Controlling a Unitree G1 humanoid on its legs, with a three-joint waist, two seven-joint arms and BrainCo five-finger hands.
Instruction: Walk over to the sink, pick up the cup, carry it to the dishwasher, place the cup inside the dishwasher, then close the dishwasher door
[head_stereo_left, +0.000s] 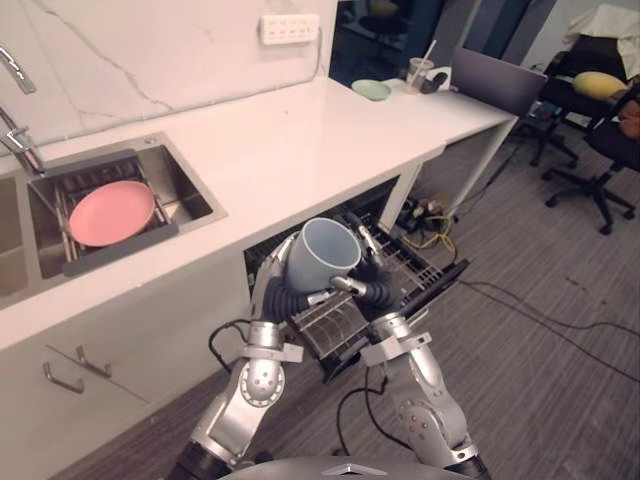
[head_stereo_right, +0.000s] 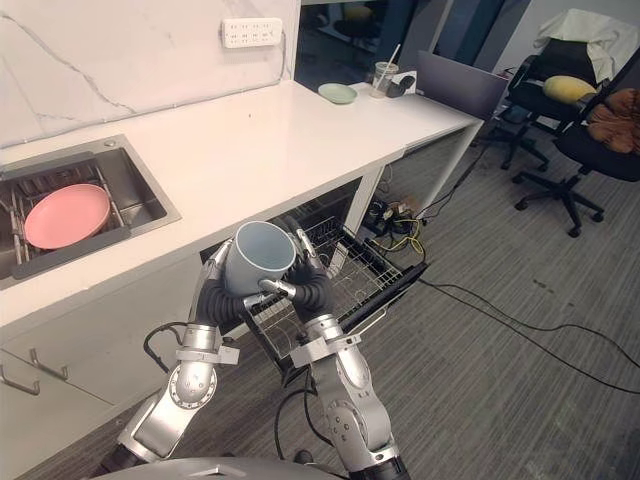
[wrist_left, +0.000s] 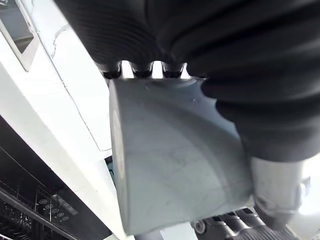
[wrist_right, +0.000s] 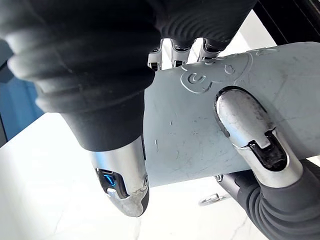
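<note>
A: So, the fingers — what have they got?

B: The left hand's fingers hook over the far edge of the pale blue-grey cup, with their dark tips just showing past it. The left hand's thumb presses flat on the cup's wall, and its fingers wrap round the other side. The left hand clasps the cup, with the right hand open around it.

A: And the cup itself?

B: It is held in the air, tipped, with its open mouth turned up toward the head camera. It hangs over the pulled-out dishwasher rack, which spreads from beneath it toward four o'clock.

A: Any writing on it?

B: There is a raised emblem moulded into the wall near the thumb — I can make out no printed label. A dark panel past the cup carries small pale symbols, too small to read.

A: Further out?

B: The sink is at nine o'clock, with a pink plate lying in it. The white counter runs toward one o'clock, where a small green plate sits. A white socket strip is on the wall at twelve.
</note>
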